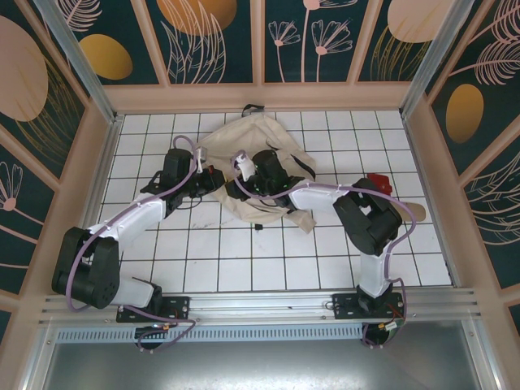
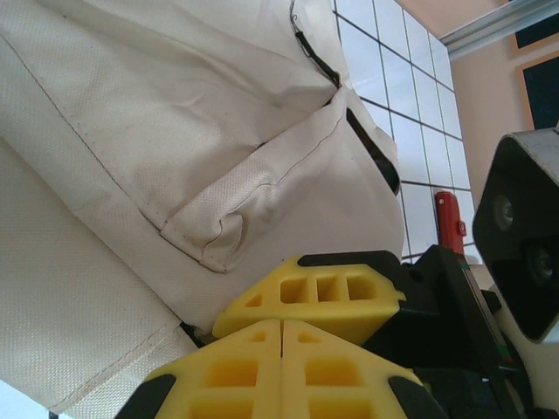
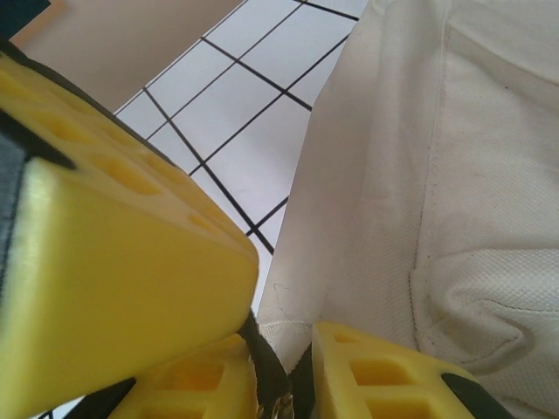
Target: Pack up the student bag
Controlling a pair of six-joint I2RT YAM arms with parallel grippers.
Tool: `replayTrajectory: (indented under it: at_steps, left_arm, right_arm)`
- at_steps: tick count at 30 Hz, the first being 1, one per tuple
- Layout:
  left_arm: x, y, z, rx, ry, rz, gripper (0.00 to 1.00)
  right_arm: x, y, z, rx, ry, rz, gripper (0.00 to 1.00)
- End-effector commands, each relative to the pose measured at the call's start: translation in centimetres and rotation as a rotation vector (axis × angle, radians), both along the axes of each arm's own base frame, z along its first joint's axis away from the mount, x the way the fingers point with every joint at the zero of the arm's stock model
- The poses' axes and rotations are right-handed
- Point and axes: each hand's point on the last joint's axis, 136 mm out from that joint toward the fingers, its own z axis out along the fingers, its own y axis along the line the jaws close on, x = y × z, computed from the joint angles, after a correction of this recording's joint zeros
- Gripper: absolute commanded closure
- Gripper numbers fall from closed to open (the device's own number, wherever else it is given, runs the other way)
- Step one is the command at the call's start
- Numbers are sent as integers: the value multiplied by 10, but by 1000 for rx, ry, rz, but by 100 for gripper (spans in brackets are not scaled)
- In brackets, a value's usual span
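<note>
Student bag (image 1: 258, 140) crumpled mid worktop (image 1: 244, 264), left gripper (image 2: 281, 330) closed tight beside a fold, right gripper (image 3: 281, 371) part open at the bag's dark edge, open tiles toward the near edge.

No writing, label, brand mark, number or sign can be read on the student bag (image 1: 236, 142) or on anything else in view.
</note>
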Motion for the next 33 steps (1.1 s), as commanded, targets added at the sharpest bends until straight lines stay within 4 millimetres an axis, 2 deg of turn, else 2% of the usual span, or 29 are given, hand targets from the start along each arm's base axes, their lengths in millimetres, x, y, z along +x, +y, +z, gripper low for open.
replayTrajectory:
  at_steps: [1, 3, 5, 6, 8, 10, 12, 14, 16, 20, 27, 30, 33]
  left_arm:
    - [6, -2, 9, -1, -12, 1, 100]
    - [6, -1, 9, 4, -7, 9, 98]
    - [9, 3, 8, 20, -2, 37, 85]
    - [10, 7, 8, 36, 0, 60, 82]
    - [16, 21, 7, 85, 4, 140, 74]
    - [22, 40, 5, 130, 14, 248, 55]
    - [26, 57, 0, 158, 32, 342, 43]
    - [28, 65, -6, 145, 56, 399, 39]
    - [29, 62, -14, 103, 80, 406, 36]
    - [32, 39, -26, 19, 135, 335, 37]
    - [37, 21, -43, -33, 188, 268, 41]
    - [36, 19, -56, -28, 227, 265, 46]
    - [36, 25, -69, -10, 265, 309, 57]
  right_arm:
    - [7, 8, 18, 22, -104, -7, 83]
    - [8, 7, 19, 23, -109, -18, 88]
    - [9, 4, 22, 24, -126, -50, 98]
    - [9, 3, 23, 24, -132, -64, 100]
    - [11, -2, 27, 22, -142, -111, 100]
    - [10, -7, 30, 21, -136, -147, 100]
    - [10, -12, 30, 18, -116, -198, 100]
    - [10, -18, 29, 14, -78, -255, 100]
    - [8, -21, 27, 13, -24, -297, 100]
    - [-3, -17, 20, 44, 106, -349, 100]
    - [-17, 5, 19, 86, 220, -365, 100]
    - [-18, 8, 17, 80, 256, -389, 100]
    - [-17, 6, 12, 70, 301, -435, 100]
